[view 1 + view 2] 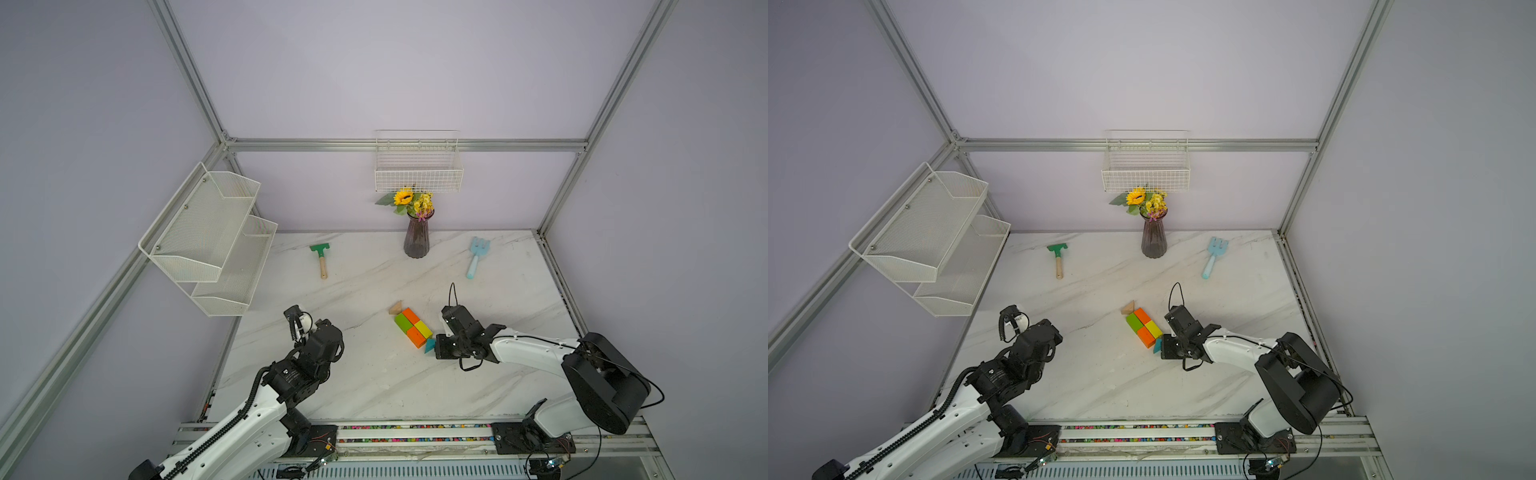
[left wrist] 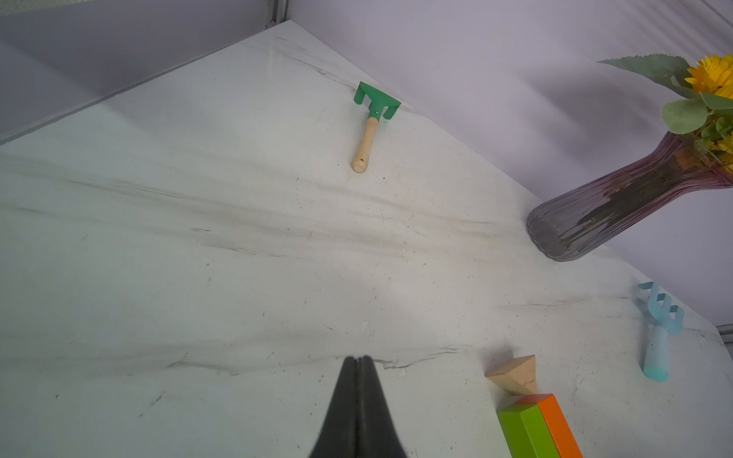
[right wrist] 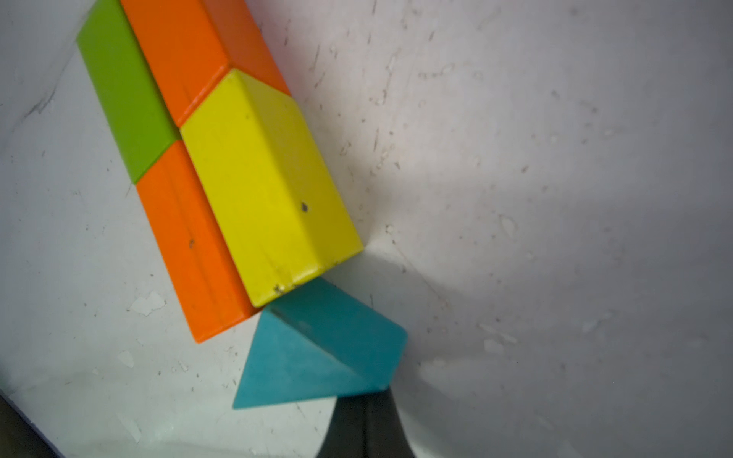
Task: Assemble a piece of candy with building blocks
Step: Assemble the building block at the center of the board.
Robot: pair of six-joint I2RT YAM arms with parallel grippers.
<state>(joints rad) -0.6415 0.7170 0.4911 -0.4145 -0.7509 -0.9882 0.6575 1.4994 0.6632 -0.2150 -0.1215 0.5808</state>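
Note:
The candy (image 1: 412, 327) lies mid-table in both top views: green (image 3: 123, 91), yellow (image 3: 265, 190) and two orange building blocks (image 3: 190, 246) form a tight rectangle. At its far end a tan triangle (image 1: 396, 308) points its tip at the blocks. At the near end a teal triangle (image 3: 317, 353) touches the yellow and orange blocks. My right gripper (image 3: 365, 396) is shut, its closed tips pressed against the teal triangle's outer corner, with nothing between them. My left gripper (image 2: 359, 359) is shut and empty, raised over bare table left of the candy (image 2: 535, 424).
A green-headed toy rake (image 1: 321, 257) lies at the back left and a light blue toy fork (image 1: 477, 257) at the back right. A purple vase of flowers (image 1: 417, 239) stands between them. White mesh shelves (image 1: 208, 237) hang on the left wall, a wire basket (image 1: 418, 166) on the back wall.

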